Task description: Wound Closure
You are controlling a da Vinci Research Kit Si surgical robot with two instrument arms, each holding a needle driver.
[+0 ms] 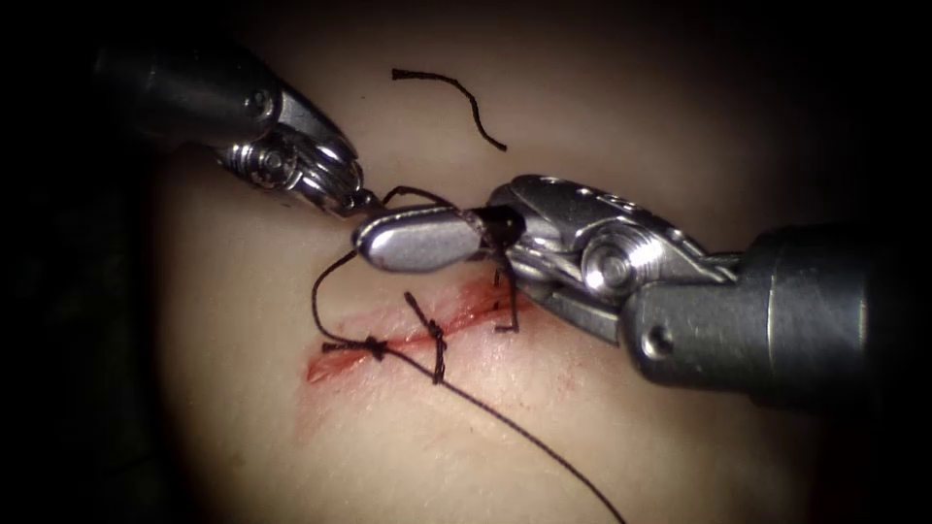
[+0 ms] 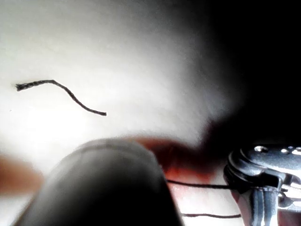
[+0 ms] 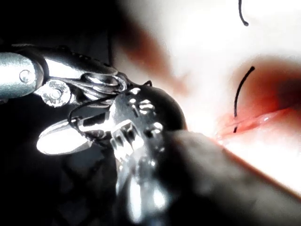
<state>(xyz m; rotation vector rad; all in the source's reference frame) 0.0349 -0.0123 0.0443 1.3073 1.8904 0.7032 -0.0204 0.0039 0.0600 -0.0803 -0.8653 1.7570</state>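
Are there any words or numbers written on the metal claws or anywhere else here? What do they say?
No words or numbers can be read anywhere.
The right claw has small marks on its metal housing, too small and blurred to read.
The left claw, the tissue, the thread and the cut end of thread carry no writing.

A central pool of light falls off to black edges, with glare on the tissue [image 1: 602, 427] and blurred foreground metal.
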